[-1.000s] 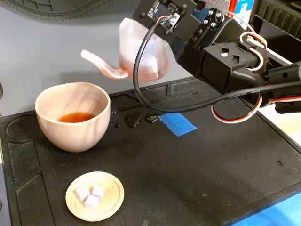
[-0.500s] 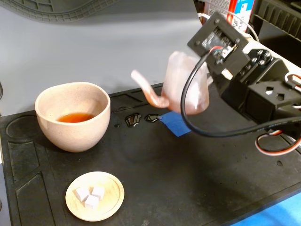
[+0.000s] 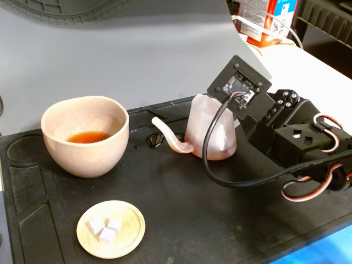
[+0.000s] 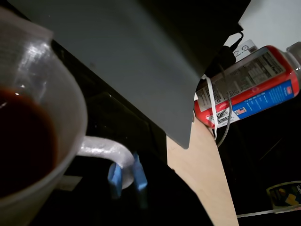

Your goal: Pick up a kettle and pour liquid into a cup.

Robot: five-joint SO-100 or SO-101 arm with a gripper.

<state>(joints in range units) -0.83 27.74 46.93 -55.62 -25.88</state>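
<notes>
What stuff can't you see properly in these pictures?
- Gripper fingertips: fixed view, hidden behind the kettle and arm.
- Kettle spout: wrist view, cut off by the left edge.
- Bottle label words: wrist view, too small.
- Cup base, far side: fixed view, hidden by the cup itself.
</notes>
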